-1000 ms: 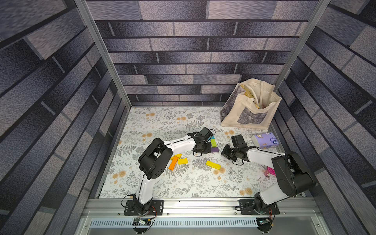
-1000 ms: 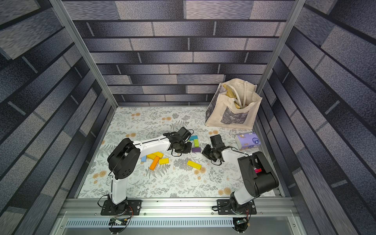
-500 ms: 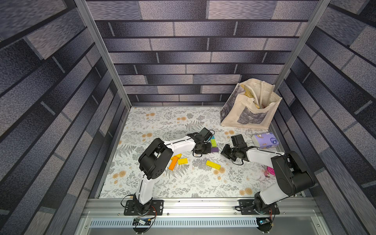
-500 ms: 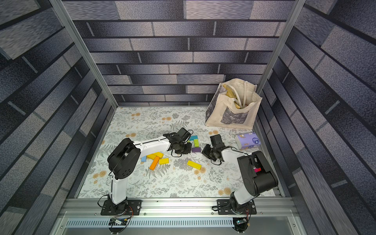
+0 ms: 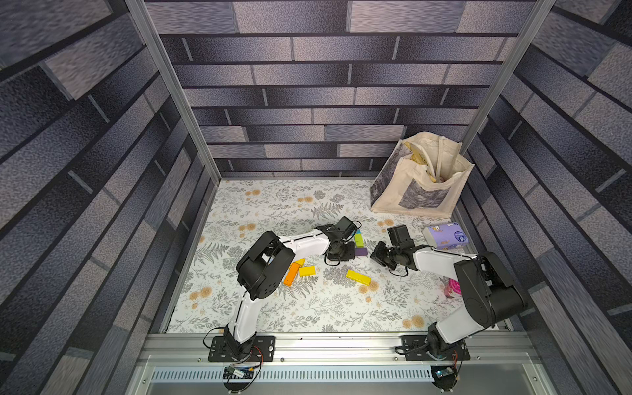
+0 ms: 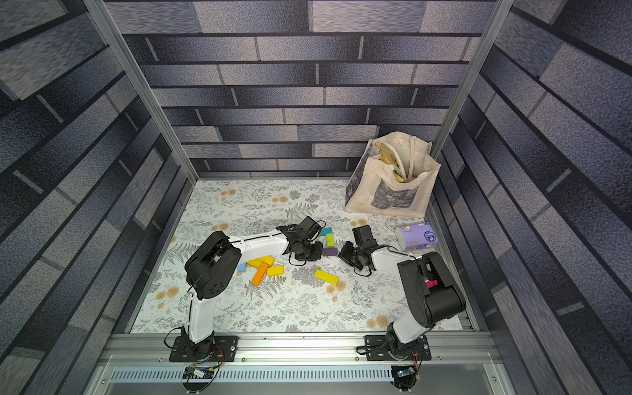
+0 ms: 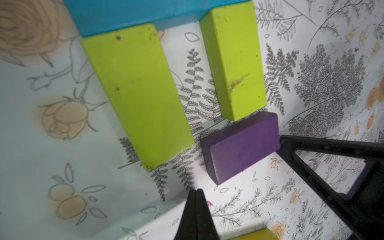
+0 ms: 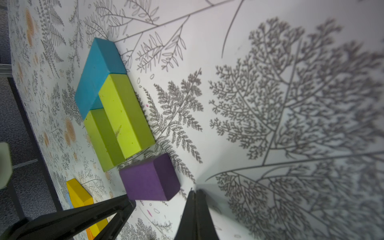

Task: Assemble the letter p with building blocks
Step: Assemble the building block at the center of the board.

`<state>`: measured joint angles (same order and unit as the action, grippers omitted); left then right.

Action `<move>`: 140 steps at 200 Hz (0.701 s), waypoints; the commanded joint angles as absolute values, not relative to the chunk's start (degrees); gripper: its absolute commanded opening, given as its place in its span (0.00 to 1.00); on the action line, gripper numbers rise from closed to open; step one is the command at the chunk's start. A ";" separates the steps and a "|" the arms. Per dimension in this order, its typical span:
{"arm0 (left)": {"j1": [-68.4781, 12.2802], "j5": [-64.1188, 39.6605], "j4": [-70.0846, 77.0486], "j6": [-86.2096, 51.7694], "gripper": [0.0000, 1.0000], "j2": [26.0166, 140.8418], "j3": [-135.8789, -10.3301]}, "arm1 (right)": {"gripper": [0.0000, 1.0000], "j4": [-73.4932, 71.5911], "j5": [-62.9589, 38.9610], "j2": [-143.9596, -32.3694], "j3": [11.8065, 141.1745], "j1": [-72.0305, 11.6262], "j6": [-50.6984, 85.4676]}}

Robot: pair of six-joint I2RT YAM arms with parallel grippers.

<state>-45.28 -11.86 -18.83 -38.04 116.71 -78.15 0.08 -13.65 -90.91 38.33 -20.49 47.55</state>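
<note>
At mid-frame in a top view, a teal block [image 6: 325, 231] abuts two parallel lime green blocks [image 7: 137, 93], a purple block [image 6: 330, 252] lies just beside one's other end, a lone yellow block [image 6: 326, 276] lies below, and a cluster of yellow, orange and light blue blocks [image 6: 260, 262] sits further left.

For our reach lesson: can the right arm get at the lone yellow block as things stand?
Probably yes: the lone yellow block lies close to the right gripper, nothing between them; its jaws are shut.
</note>
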 commanded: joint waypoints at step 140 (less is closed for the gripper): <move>-43.91 -13.61 -18.42 -39.62 0.00 119.68 -78.87 | 0.00 0.69 -14.06 -97.10 39.42 -20.65 47.44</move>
<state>-44.36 -13.39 -17.12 -38.65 117.49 -78.15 -3.49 -15.62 -94.24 40.07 -20.49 47.57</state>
